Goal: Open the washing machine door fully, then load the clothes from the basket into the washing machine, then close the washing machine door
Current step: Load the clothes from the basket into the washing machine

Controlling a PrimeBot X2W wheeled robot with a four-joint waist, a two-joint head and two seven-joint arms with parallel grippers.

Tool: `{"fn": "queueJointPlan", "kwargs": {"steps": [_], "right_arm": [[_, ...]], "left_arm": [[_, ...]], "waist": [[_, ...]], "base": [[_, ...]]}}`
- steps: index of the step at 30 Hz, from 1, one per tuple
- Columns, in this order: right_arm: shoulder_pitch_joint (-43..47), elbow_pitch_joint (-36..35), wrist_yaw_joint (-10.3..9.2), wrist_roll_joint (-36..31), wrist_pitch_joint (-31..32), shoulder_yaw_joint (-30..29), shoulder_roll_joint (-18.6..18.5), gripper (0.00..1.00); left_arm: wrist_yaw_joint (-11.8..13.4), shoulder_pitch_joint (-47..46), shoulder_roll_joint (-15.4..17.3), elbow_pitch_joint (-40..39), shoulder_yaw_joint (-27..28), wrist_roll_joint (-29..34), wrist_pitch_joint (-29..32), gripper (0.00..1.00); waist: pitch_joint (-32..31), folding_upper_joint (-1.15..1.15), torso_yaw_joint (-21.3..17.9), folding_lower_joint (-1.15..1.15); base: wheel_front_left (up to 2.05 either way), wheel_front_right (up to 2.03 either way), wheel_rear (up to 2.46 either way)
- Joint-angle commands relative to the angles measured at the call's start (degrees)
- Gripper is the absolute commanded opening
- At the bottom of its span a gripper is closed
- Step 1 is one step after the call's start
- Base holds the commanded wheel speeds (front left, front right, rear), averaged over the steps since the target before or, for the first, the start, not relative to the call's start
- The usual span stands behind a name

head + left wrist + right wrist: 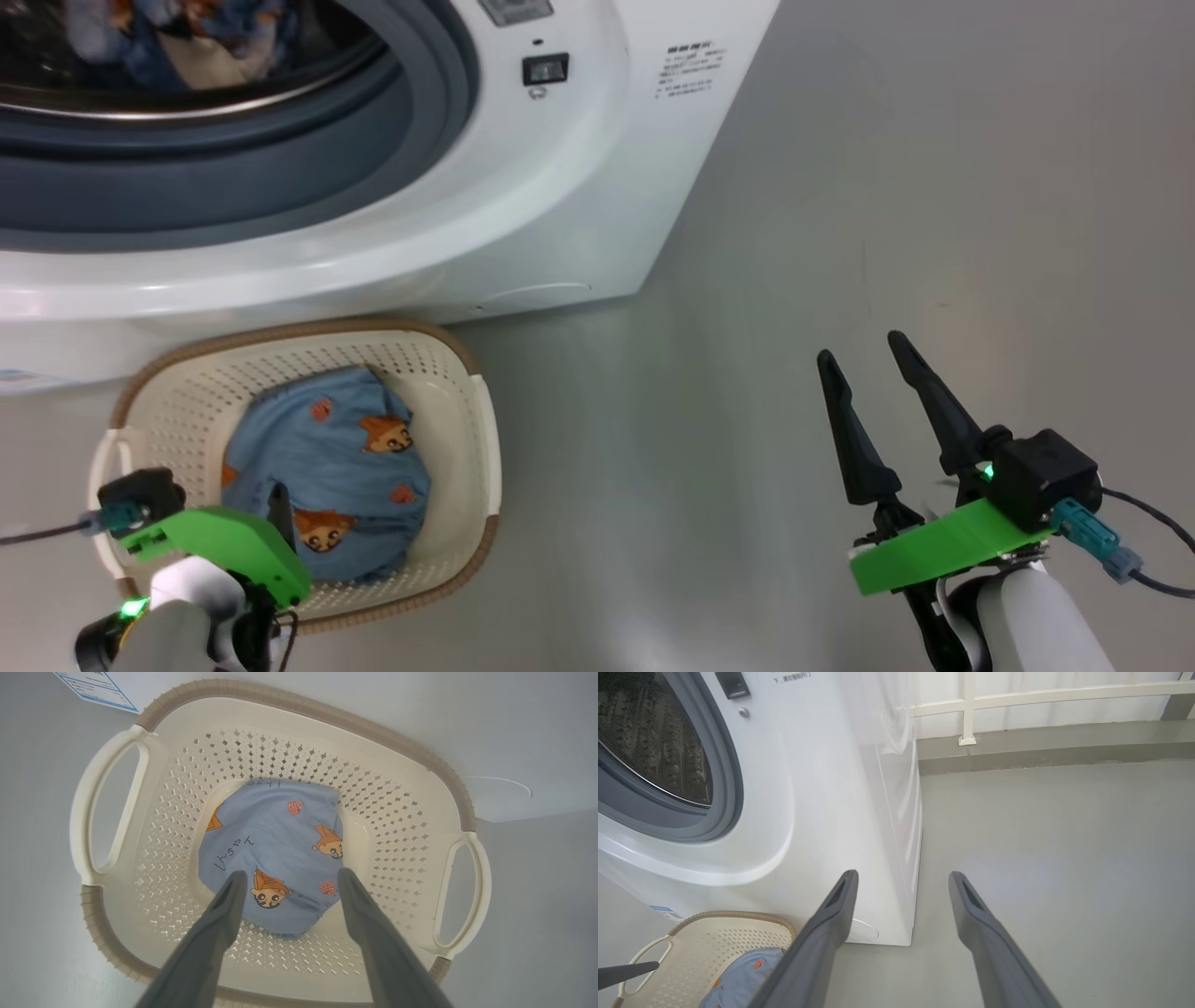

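Observation:
The cream basket [467, 373] with its brown rim [327, 714] stands on the floor against the white washing machine [579, 187]. In it lies one light blue garment [275, 844] printed with orange cartoon figures. My left gripper [292, 873] hangs open just above that garment, a finger on either side, holding nothing. The drum opening [187, 112] is uncovered, and blue and white fabric [177, 42] shows inside. The washing machine door is out of view. My right gripper [861, 349] is open and empty over bare floor to the right of the machine [822, 788].
The grey rubber gasket [724, 788] rings the steel drum [654, 742]. Grey floor [1041, 835] stretches to the machine's right, ending at a low kerb and white railing [971, 709]. A blue label sticker [98, 688] sits low on the machine front.

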Motion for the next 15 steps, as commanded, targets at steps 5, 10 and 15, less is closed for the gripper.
{"fn": "queueJointPlan", "kwargs": {"steps": [5,10,15], "right_arm": [[-1.95,-1.21,0.09,1.36,-0.43,2.05,-0.09,1.00],[-2.98,-1.40,0.09,1.70,-0.43,2.08,-0.44,1.00],[-4.44,-1.99,0.09,2.03,-0.43,2.08,-0.87,1.00]], "left_arm": [[-1.53,-3.91,2.90,5.22,3.04,-2.40,0.21,1.00],[-2.83,-6.67,3.95,10.50,3.41,-3.35,0.51,1.00],[-3.95,-9.79,4.91,14.48,3.82,-4.45,0.72,1.00]], "waist": [[4.97,0.00,-2.87,0.00],[7.49,0.00,-3.96,0.00],[10.96,0.00,-5.10,0.00]], "base": [[0.00,0.00,0.00],[0.00,0.00,0.00],[0.00,0.00,0.00]]}}
